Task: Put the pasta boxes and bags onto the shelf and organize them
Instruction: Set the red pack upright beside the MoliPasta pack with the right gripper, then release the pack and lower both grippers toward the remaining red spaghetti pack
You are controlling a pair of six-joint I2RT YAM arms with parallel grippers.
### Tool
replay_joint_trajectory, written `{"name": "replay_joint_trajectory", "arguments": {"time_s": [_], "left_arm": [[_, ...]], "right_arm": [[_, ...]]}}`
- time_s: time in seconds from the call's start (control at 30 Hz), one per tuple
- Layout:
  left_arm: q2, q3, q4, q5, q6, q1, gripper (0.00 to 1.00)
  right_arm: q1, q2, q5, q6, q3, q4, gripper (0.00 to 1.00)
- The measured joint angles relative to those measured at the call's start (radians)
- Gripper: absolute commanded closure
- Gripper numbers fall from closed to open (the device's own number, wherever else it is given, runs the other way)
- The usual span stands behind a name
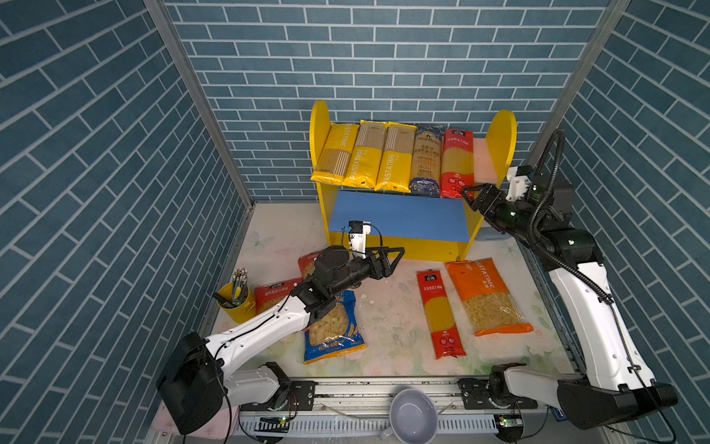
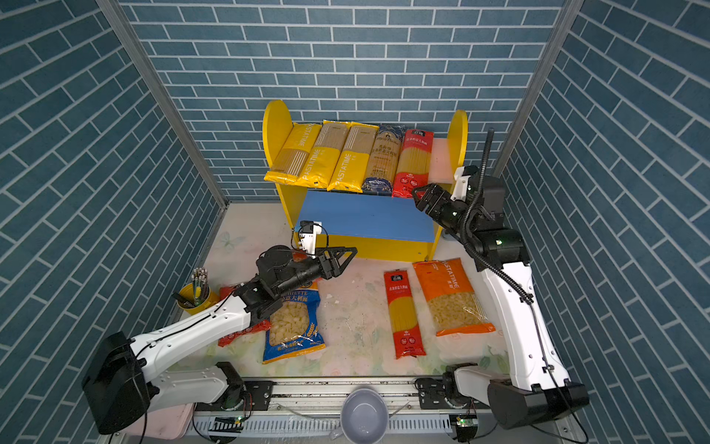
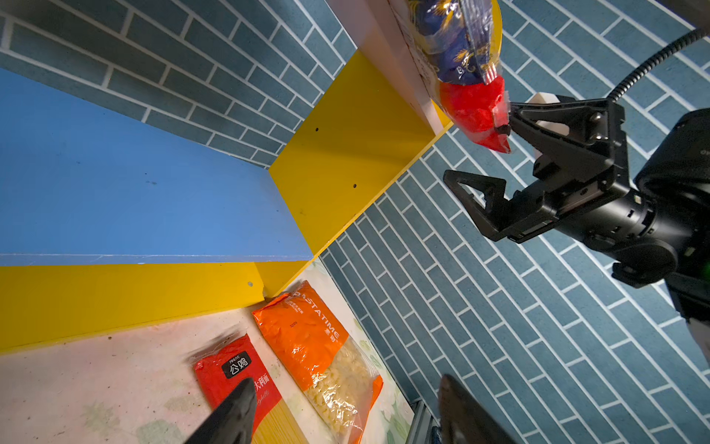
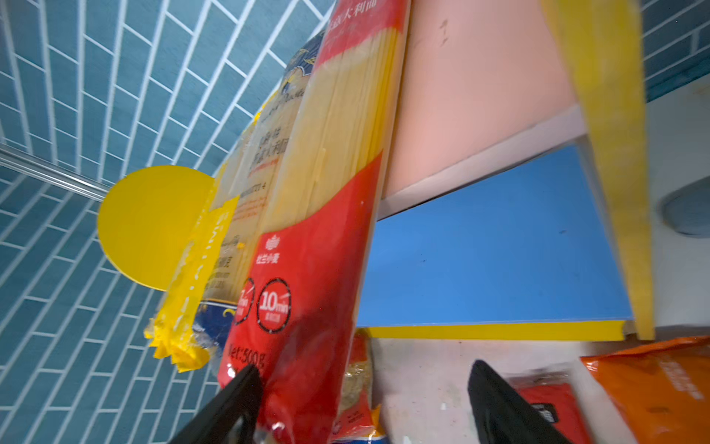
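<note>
The shelf [image 1: 503, 138] holds three yellow PASTATIME packs [image 1: 365, 153], a dark-blue pack [image 1: 426, 161] and a red spaghetti pack [image 1: 455, 165] side by side on its pink upper board. My right gripper [image 1: 466, 196] [image 4: 363, 369] is open at that red pack's [image 4: 307, 307] front end, with one finger against the wrapper. My left gripper [image 1: 397, 261] [image 3: 345, 384] hangs open and empty over the table before the blue lower board [image 1: 399, 215]. On the table lie a red spaghetti pack [image 1: 441, 313], an orange bag [image 1: 486, 296], a blue bag [image 1: 332, 330] and two red bags [image 1: 274, 294].
A yellow cup of pens [image 1: 236, 300] stands at the table's left edge beside my left arm. A grey bowl [image 1: 413, 415] sits on the front rail. Brick walls close in on three sides. A strip of pink board [image 1: 486, 161] shows right of the red pack.
</note>
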Motion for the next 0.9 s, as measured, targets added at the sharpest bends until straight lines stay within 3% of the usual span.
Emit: {"name": "replay_joint_trajectory", "arguments": {"time_s": [0.17,0.4,0.73,0.9], "left_arm": [[0.003,0.000,0.002,-0.001,0.000,-0.011,0.25],[0.003,0.000,0.004,-0.005,0.001,-0.023,0.25],[0.003,-0.013,0.003,-0.016,0.008,-0.034,0.26],[0.003,-0.016,0.003,-0.019,0.011,-0.034,0.26]], "right_arm": [[0.047,-0.027,-0.021,0.124,-0.103,0.181,0.21],[0.076,0.000,-0.023,0.205,-0.117,0.320,0.41],[0.047,0.109,-0.059,0.219,-0.009,0.290,0.73],[0.004,0.162,-0.127,0.227,0.056,0.252,0.77]]}}
